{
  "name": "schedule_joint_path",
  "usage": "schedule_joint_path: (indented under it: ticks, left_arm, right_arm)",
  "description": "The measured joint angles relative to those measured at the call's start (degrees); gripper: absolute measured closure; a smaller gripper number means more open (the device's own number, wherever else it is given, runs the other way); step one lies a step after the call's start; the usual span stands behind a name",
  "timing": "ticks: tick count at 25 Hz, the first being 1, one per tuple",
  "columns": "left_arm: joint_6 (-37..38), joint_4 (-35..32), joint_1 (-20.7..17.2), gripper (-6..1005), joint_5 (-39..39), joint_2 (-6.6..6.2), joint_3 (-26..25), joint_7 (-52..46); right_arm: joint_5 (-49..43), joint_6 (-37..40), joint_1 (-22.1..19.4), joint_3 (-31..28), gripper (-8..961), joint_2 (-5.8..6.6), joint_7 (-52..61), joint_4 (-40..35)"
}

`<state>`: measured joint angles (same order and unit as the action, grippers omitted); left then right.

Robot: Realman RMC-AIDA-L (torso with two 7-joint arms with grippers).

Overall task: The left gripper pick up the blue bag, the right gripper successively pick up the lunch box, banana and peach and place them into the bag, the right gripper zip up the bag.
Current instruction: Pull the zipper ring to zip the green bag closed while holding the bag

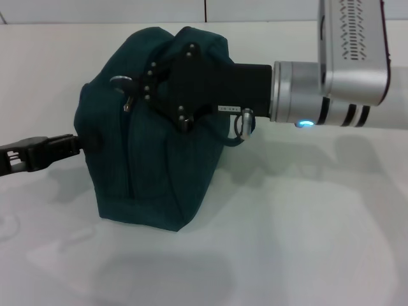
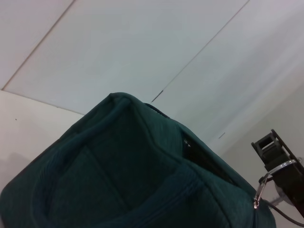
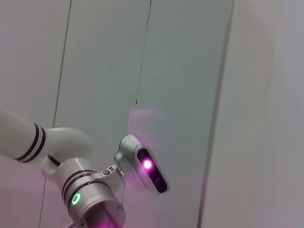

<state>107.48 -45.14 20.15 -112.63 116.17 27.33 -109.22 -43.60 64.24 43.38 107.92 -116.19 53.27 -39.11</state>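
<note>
While the blue bag (image 1: 143,172) stands upright on the white tabletop (image 1: 306,242) in the middle of the head view, the right claw (image 1: 137,86) reaches in from the right at the bag's top edge, just beside the metal ring zip pull (image 1: 121,81). Its two black fingers (image 1: 150,67) are shut together at the ring, but whether they have pinched the pull or only sit beside it cannot be told from here. The left claw (image 1: 70,145) comes in low from the left and meets the bag's left side wall; its tips touch or bite into the fabric, and how far they are apart is not clear either. Its wrist view shows the bag's top and a loop handle (image 2: 66,156) close up, with the right claw (image 2: 278,159) and the ring pull (image 2: 270,178) farther off.

No lunch box, banana or peach shows on the tabletop, and the bag's top still gapes along the zip, so the zipping step seems to be in hand but not near its end. Since the zip is not fully home, the next move calls for a firm pinch on the ring and a steady pull along the seam line while the left claw braces the bag against sliding.
</note>
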Motion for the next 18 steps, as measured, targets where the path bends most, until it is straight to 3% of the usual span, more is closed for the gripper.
schedule_joint_path:
  ticks: [7, 18]
  left_arm:
    - [0.05, 0.09, -0.42, 922, 0.08, 0.30, -0.01, 1.13]
    - [0.75, 0.15, -0.72, 942, 0.26, 1.78, 0.96, 3.85]
  right_arm:
    - [1.49, 1.43, -1.45, -0.08, 937, 0.00, 1.16, -0.42]
    - [1.51, 1.68, -3.50, -4.41, 938, 0.30, 9.57, -0.05]
